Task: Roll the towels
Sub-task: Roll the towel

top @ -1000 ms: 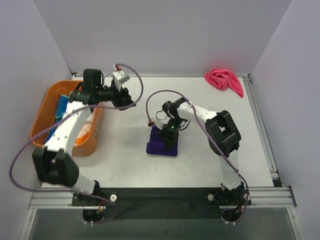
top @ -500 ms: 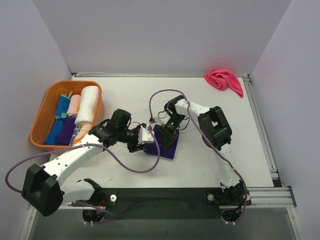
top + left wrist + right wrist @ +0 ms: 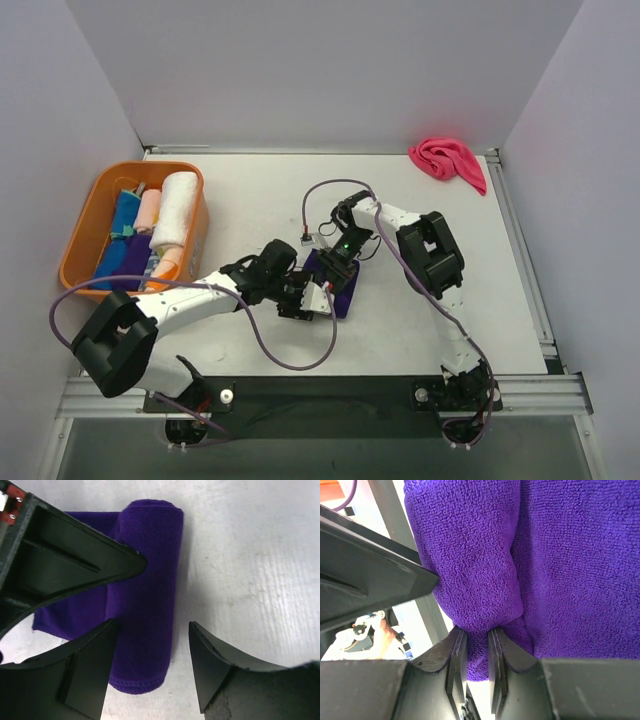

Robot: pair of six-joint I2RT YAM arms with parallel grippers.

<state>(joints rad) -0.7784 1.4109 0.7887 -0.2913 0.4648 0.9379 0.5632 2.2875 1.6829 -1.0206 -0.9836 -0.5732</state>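
A dark purple towel [image 3: 340, 288] lies partly rolled at the table's middle. My right gripper [image 3: 341, 262] is shut on a fold of it; the right wrist view shows the cloth [image 3: 545, 555] pinched between the two pads [image 3: 456, 655]. My left gripper [image 3: 314, 297] hangs low over the towel's near end, open. In the left wrist view the rolled part [image 3: 150, 580] runs between its fingers [image 3: 215, 665] without being squeezed. A hot pink towel [image 3: 449, 160] lies crumpled at the back right corner.
An orange basket [image 3: 150, 166] stands at the left edge, holding rolled white [image 3: 176, 208], pale pink [image 3: 149, 210], blue [image 3: 120, 225] and purple [image 3: 130, 262] towels. Both arms crowd together over the centre. Walls close in the table on three sides.
My left arm has swung from above the basket down to the purple towel, its jaws widening. The right gripper has kept its pinch on the towel and shifted slightly.
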